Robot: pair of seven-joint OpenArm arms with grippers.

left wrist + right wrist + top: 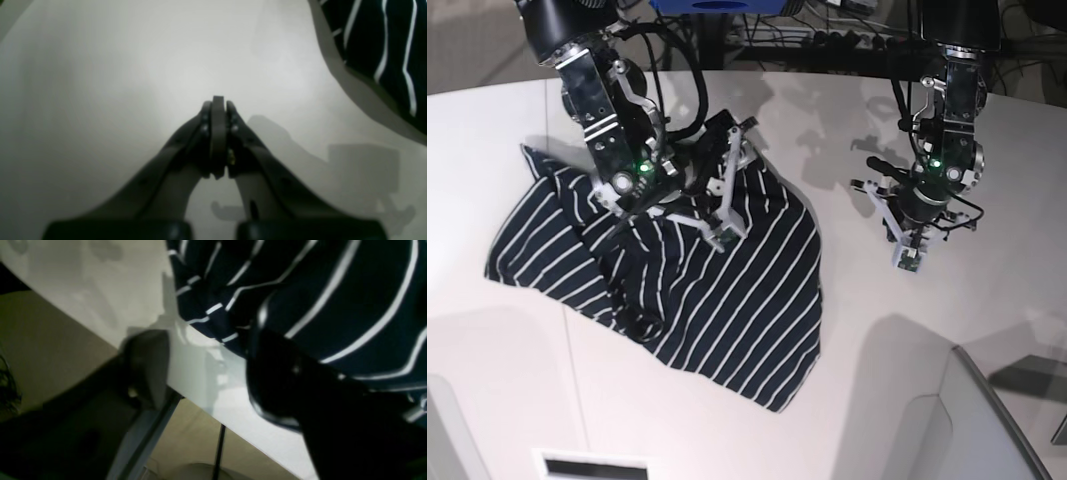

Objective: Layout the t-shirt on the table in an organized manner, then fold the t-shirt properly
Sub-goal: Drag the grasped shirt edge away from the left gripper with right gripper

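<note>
The t-shirt (697,270), dark navy with thin white stripes, lies rumpled on the left half of the white table (927,380). My right gripper (733,186) hovers over the shirt's upper part with its jaws wide apart. In the right wrist view the right gripper (206,366) is open, bare table showing between its fingers; striped cloth (317,290) rests against the right-hand finger (283,373). My left gripper (909,262) is shut over bare table, right of the shirt. The left wrist view shows the left gripper (218,103) pressed together and empty, with a shirt edge (383,50) at upper right.
The table's straight edge (213,406) runs close under the right gripper, with floor and a dark pole (219,446) beyond. Cables (847,30) and a blue object (717,5) lie behind the table. A grey panel (987,420) stands at the bottom right.
</note>
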